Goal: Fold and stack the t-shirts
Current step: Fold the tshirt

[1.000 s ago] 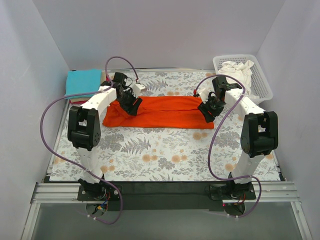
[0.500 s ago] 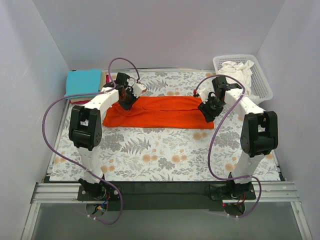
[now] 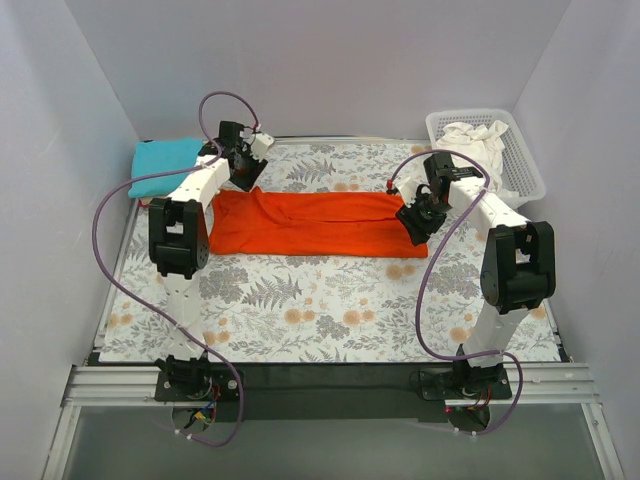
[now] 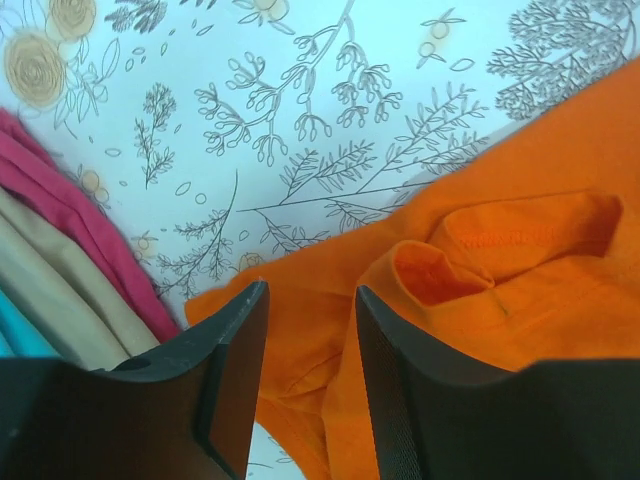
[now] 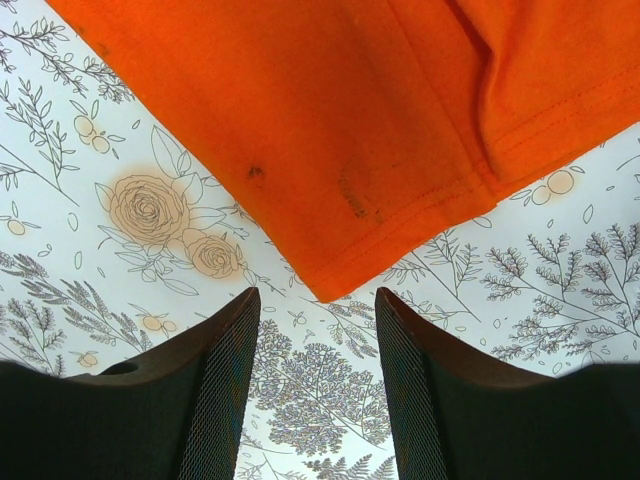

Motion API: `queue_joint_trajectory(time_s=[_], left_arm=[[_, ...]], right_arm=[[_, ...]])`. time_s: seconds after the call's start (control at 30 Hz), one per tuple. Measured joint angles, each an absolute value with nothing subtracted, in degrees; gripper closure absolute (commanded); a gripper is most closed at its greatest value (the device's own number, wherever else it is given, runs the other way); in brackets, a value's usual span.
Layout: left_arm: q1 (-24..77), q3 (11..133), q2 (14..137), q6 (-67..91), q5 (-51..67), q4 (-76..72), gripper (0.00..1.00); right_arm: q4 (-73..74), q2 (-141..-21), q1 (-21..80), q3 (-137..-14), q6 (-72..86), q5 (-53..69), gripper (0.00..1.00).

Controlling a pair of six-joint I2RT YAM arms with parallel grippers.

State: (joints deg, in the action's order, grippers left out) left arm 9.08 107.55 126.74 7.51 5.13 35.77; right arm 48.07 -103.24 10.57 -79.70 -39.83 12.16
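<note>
The orange t-shirt (image 3: 315,222) lies folded into a long strip across the floral cloth. My left gripper (image 3: 243,170) is open just above the shirt's far-left corner; orange cloth (image 4: 480,300) shows under and between its jaws (image 4: 310,300). My right gripper (image 3: 415,226) is open and empty, low over the shirt's right end; its jaws (image 5: 317,300) sit just off the shirt's corner (image 5: 330,150). The teal t-shirt (image 3: 165,160) tops a stack at the far left. The crimson t-shirt (image 4: 60,210) shows lower in that stack. The white t-shirt (image 3: 478,135) lies crumpled in the basket.
The grey floral cloth (image 3: 330,300) covers the table. The white lattice basket (image 3: 530,172) stands at the far right corner. A beige layer (image 4: 40,290) lies in the stack between the crimson and teal. White walls close in on three sides.
My left gripper has moved off the shirt toward the far left, by the stack. The shirt's left end now lies flatter and squarer. The right arm has not moved.
</note>
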Motion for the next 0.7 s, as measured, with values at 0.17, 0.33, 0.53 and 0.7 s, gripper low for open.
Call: queue_joint_trajectory(time_s=[0.17,0.33,0.53,0.7], left_arm=[[6.83,107.74,126.56,11.73,7.90,37.30,0.69],[5.30,100.88,119.74,16.03,14.04,37.95,0.86],[6.04,98.26,116.40,19.55,19.77,39.44,0.95],[7.14,100.14,121.27,22.41,21.26,40.12,0.96]], right_arm=[[48.05,-103.24,10.57,-79.70,-39.81,12.40,0.55],[48.01,-103.53,10.57,-79.72,-39.33,13.76,0.69],[47.86,-107.46,10.57,-80.90,-39.20,14.85,0.78],[47.48,-110.19,10.57,-81.65,-39.24,15.62,0.79]])
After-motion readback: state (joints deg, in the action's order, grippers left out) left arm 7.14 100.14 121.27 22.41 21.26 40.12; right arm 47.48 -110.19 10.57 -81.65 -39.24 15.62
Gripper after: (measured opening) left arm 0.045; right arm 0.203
